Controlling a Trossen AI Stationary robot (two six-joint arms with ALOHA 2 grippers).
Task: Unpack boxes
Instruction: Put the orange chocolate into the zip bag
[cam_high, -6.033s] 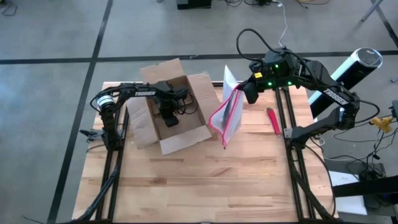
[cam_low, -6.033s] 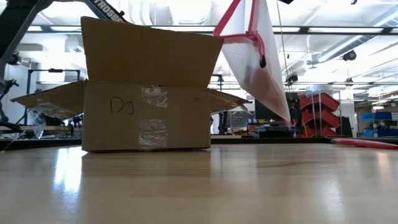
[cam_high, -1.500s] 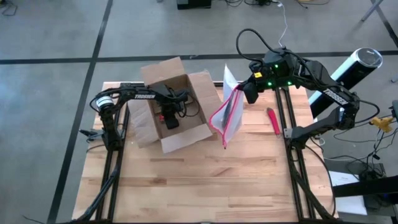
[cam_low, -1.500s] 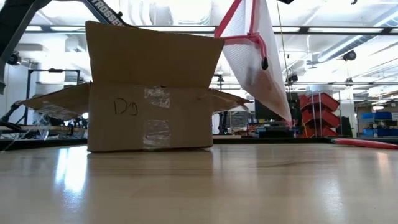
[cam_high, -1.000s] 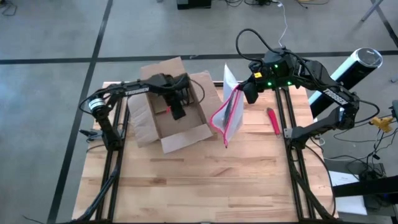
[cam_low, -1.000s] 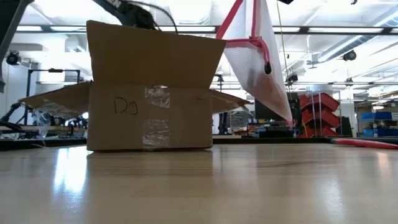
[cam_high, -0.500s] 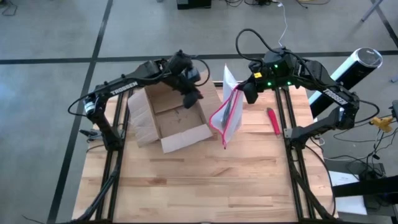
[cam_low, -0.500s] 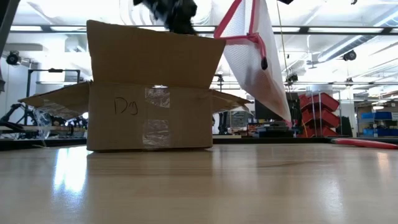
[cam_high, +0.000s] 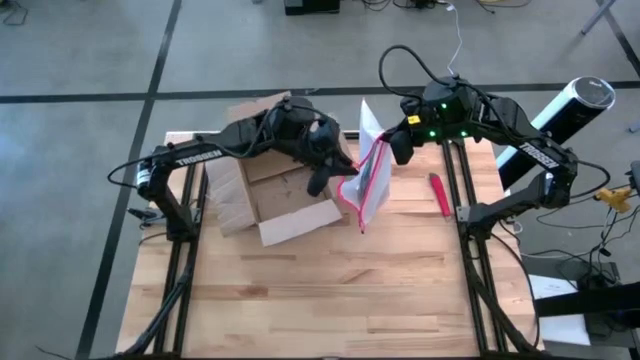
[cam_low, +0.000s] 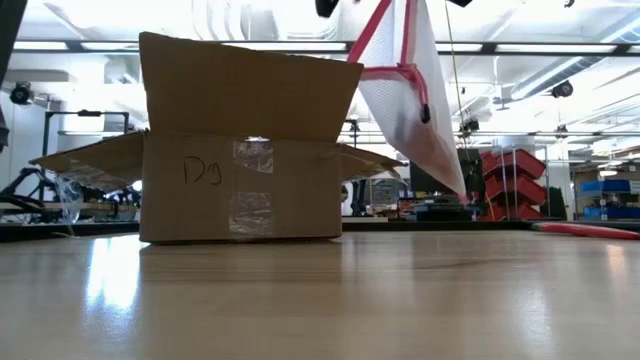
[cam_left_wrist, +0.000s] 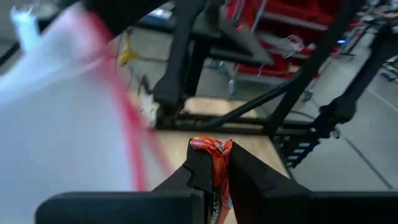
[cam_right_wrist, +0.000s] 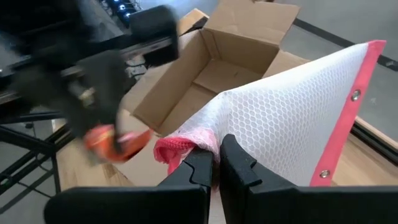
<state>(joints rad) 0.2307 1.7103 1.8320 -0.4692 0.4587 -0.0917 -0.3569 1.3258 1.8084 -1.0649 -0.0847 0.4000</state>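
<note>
Orange foil packet (cam_left_wrist: 213, 163) is being pinched between the fingers of the left gripper (cam_left_wrist: 214, 177), which is being held over the right-hand edge of the cardboard box (cam_high: 270, 190) at centre-left of the high view, close beside the pouch (cam_high: 366, 180). The pink-edged mesh pouch is being gripped at its top edge by the right gripper (cam_right_wrist: 214, 163), fingers pressed together on the fabric, and is being hung just right of the box.

Risks being noted:
- The packet is being held by a narrow strip only; a slip during transfer is judged possible, with the item falling back into the box or onto the table (cam_high: 330, 290).
- The pouch mouth is being shown as only partly gaping in the right wrist view (its true width cannot be told); a miss or a snag on the pink rim is judged likely if the approach is off-line.
- Contact between the two arms is being judged a hazard, given their closeness.

Containers:
- The box is being left with flaps spread; the visible floor is being seen as bare, though part is being hidden by the left arm.
- Contents of the pouch cannot be told.
</note>
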